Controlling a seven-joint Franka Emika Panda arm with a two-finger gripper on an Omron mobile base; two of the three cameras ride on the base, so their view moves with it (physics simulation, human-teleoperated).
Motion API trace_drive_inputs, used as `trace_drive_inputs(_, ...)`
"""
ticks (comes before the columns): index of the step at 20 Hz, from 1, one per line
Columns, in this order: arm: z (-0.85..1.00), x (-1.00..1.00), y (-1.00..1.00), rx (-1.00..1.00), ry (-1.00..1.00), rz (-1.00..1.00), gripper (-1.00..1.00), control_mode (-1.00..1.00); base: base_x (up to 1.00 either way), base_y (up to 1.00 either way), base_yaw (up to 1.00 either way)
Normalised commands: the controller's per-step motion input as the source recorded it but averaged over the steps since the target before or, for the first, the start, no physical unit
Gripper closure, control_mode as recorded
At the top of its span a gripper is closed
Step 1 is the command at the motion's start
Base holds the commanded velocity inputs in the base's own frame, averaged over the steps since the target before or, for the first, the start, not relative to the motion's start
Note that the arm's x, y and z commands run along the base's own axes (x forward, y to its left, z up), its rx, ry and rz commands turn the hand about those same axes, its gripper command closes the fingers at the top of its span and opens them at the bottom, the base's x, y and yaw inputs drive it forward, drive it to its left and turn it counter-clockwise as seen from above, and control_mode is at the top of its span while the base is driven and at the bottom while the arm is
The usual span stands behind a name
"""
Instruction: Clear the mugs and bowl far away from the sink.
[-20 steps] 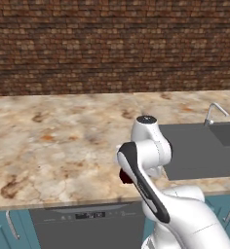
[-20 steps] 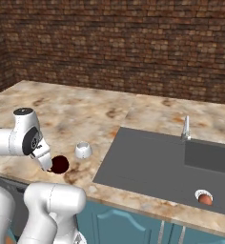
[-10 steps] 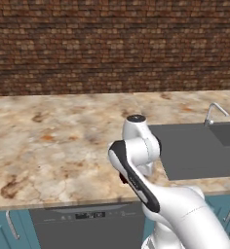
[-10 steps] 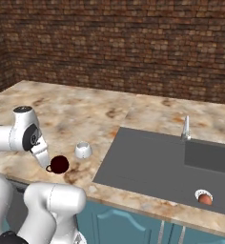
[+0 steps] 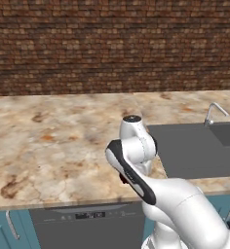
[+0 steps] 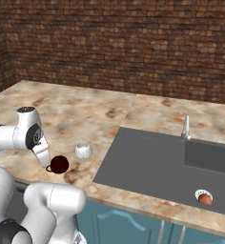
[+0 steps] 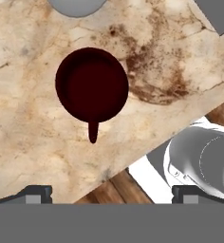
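Note:
The dark maroon mug [image 7: 91, 84] stands upright on the marble counter, its handle [image 7: 93, 133] pointing toward the counter's front edge. My gripper [image 7: 111, 193] hangs above it, open, its two fingertips [image 7: 35, 192] spread wide with nothing between them. The light grey mug [image 7: 76, 4] sits just beyond the maroon one. From the right base camera, the maroon mug [image 6: 59, 164] and the light grey mug [image 6: 83, 150] stand left of the sink [image 6: 152, 159], with my hand [image 6: 43, 155] right beside the maroon mug. The arm hides most of the maroon mug [image 5: 122, 179] from the left base camera. The bowl is out of view.
The faucet [image 6: 186, 127] rises at the sink's back. A small reddish round object [image 6: 205, 198] lies in the basin's near right corner. The counter's front edge [image 7: 133, 156] runs close in front of the maroon mug. A wide stretch of counter [image 5: 48, 141] extends to the left.
The arm has swung a little to the left over the counter. Both mugs stay in place and the gripper stays open.

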Motion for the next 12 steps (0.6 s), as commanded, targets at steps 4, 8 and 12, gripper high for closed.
trace_drive_inputs(4, -0.27, 0.04, 0.00, 0.00, 0.00, -0.02, -1.00, -1.00, 0.00, 0.00, 0.00)
trace_drive_inputs(8, -0.23, 0.07, 0.00, 0.00, 0.00, -0.01, -1.00, -1.00, 0.00, 0.00, 0.00)
trace_drive_inputs(12, -0.21, 0.05, 0.00, 0.00, 0.00, -0.01, -1.00, -1.00, 0.00, 0.00, 0.00)
